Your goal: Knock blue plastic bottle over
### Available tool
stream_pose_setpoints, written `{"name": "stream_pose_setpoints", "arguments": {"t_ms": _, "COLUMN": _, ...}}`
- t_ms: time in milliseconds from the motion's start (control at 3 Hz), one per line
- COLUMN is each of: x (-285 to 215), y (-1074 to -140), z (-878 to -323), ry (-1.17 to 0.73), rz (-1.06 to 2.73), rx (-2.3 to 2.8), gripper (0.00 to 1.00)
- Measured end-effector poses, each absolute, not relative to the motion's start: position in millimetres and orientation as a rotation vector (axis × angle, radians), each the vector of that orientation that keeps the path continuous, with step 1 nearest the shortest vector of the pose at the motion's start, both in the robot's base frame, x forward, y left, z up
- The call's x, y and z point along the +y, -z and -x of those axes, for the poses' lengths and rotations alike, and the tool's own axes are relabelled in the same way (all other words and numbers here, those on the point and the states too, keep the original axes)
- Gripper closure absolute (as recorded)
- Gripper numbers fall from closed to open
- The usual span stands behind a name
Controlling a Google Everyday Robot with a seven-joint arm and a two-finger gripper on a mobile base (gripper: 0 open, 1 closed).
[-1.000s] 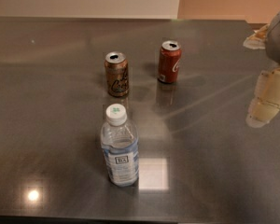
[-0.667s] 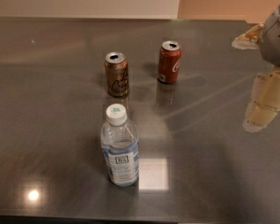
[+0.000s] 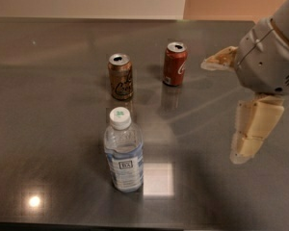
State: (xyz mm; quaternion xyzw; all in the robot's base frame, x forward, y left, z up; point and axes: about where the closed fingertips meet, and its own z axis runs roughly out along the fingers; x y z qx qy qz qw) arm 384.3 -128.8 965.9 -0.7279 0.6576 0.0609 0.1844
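Note:
The blue plastic bottle (image 3: 124, 154) stands upright near the front of the table. It is clear, with a white cap and a pale blue-and-white label. My gripper (image 3: 221, 111) hangs at the right side, above the table and well to the right of the bottle, not touching it. It is open and empty: one cream finger (image 3: 217, 60) points left, the other finger (image 3: 250, 131) points down.
A gold-brown can (image 3: 120, 76) and a red can (image 3: 175, 64) stand upright behind the bottle. All rest on a dark glossy table (image 3: 48, 105) with bright light reflections near the front. A pale wall runs behind the table's far edge.
My gripper has moved left, further into view and closer to the bottle. The bottle and both cans have not moved.

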Motion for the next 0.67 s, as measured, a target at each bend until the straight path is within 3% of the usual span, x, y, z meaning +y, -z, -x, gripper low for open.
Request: {"name": "stream_pose_setpoints", "arguments": {"t_ms": 667, "x": -73.9, "y": -943.8, "z": -341.2, "ry": -0.304, "rz": 2.212, "rx": 1.682, "gripper": 0.00}}
